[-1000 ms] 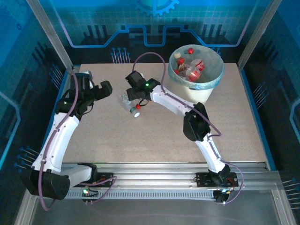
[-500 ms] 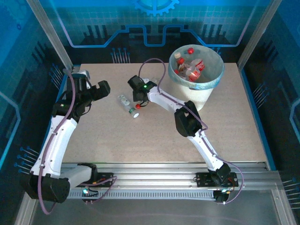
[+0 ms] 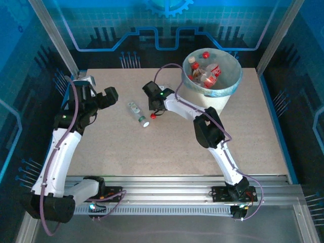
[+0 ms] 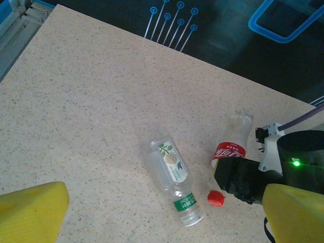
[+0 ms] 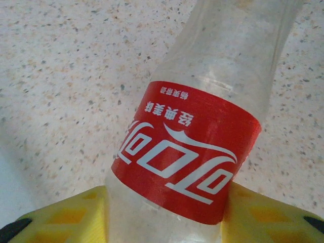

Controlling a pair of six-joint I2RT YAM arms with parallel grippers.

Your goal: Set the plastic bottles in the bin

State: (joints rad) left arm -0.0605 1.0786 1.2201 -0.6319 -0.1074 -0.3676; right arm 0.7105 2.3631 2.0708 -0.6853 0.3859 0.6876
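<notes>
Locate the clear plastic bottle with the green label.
The green-labelled bottle lies on the table, left of centre in the top view, just left of the red-labelled clear plastic bottle in the right hand.

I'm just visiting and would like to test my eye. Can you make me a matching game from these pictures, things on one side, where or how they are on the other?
Things:
1. Coca-Cola bottle
2. green-labelled bottle
3. bin
4. left hand

Place or state:
A. open, holding nothing
B. between the fingers of the right hand
C. lying untouched on the table
D. at the far right of the table, with bottles inside

Pairs: 1-B, 2-C, 3-D, 4-A
</notes>
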